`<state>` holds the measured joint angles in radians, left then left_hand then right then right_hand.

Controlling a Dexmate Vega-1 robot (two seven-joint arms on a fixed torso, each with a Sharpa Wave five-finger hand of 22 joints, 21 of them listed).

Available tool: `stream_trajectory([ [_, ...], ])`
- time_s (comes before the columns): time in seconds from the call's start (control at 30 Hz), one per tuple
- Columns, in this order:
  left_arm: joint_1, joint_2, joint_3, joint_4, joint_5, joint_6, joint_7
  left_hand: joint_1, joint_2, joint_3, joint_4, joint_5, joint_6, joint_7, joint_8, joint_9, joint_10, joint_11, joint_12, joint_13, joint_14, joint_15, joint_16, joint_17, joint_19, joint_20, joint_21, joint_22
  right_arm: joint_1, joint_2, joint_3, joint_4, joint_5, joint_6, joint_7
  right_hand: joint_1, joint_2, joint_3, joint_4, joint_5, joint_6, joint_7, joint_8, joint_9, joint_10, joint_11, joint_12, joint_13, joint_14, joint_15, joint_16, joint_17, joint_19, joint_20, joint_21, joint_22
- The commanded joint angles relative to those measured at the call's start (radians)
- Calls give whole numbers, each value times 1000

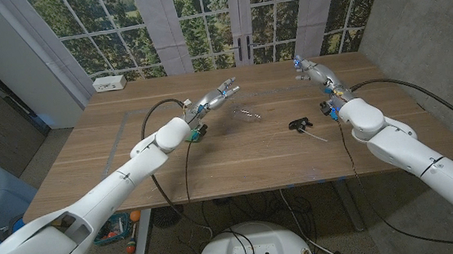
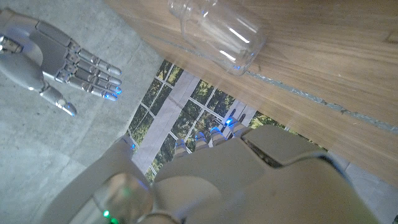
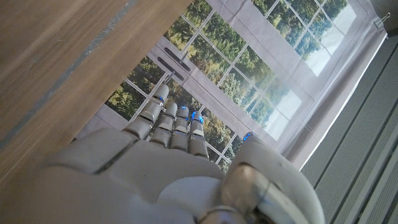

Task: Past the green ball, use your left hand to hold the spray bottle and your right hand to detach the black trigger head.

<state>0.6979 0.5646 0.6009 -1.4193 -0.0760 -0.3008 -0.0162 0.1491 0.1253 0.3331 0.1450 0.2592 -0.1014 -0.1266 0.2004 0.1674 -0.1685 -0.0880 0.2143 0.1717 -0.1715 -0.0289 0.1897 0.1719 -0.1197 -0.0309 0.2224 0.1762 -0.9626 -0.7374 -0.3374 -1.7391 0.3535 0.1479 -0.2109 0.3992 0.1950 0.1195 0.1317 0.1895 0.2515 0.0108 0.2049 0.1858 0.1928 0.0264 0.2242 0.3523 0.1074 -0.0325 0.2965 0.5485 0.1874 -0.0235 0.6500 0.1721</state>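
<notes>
The clear spray bottle lies on its side mid-table with no head on it; it is also seen as a clear bottle on the wood. The black trigger head, with its thin white tube, lies on the table to the bottle's right, apart from it. My left hand hovers just left of the bottle with its fingers stretched out, holding nothing. My right hand is raised behind the trigger head, fingers extended and empty, and appears as a right hand with spread fingers. A small green thing shows beside my left wrist.
A white box sits at the table's far left corner. Black cables trail along both arms over the wooden table. Windows and a grey wall stand behind the table.
</notes>
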Motion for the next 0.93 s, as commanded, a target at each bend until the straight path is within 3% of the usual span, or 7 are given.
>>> stream_trajectory([
  [0.03, 47, -69, -87, 120, -248, -210, -29, -1, 78, 73, 6, 12, 53, 17, -2, 1, 11, -11, 4, 2, 24, -78, 5, -1, 55, -42, 11, -2, -39, 81, 37, 56, 36, 158, -9, -25, 2, 5, 18, 10, 7, 12, 2, 1, 4, -9, -2, -4, -6, -19, -8, -3, 4, -18, -5, 0],
  [0.2, 56, -91, -113, 155, -314, -261, -51, 5, 81, 150, 8, 12, 114, 12, -3, 1, 63, -21, 3, 1, 63, -93, 1, -1, 91, -76, 7, -3, -46, 103, 42, 61, 48, 181, -11, -32, 5, 11, 24, 13, 9, 13, 1, 0, 7, -8, -3, -7, -7, -22, -10, -7, 5, -24, -7, 0],
  [0.43, 59, -120, -145, 207, -403, -310, -98, 4, 86, 215, 17, 12, 152, 14, -7, 1, 102, -25, 0, 0, 110, -110, 5, 0, 136, -102, 11, -3, -51, 132, 45, 66, 55, 212, -13, -48, 14, 33, 36, 23, 14, 6, -1, -1, 8, -16, -7, -16, -6, -34, -16, -15, 7, -36, -13, -1],
  [0.77, 91, -123, -197, 220, -477, -342, -111, 4, 79, 247, 17, 9, 167, 22, -11, 1, 118, -20, -4, 0, 135, -111, 4, -1, 164, -112, 14, -3, -66, 174, 41, 59, 32, 235, -52, -64, 14, 58, 44, 32, 35, 10, 3, -1, 26, -15, -4, -25, 0, -38, -20, -24, 18, -42, -17, -1],
  [0.93, 106, -119, -218, 225, -509, -312, -98, 2, 76, 253, 18, 8, 170, 22, -12, 1, 120, -22, -6, 0, 137, -113, 2, 0, 170, -116, 14, -3, -48, 215, 31, 94, 32, 250, -67, -92, 10, 104, 46, 43, 85, 17, 12, 0, 69, -10, 4, -42, 46, -39, -17, -44, 53, -39, -19, -2],
])
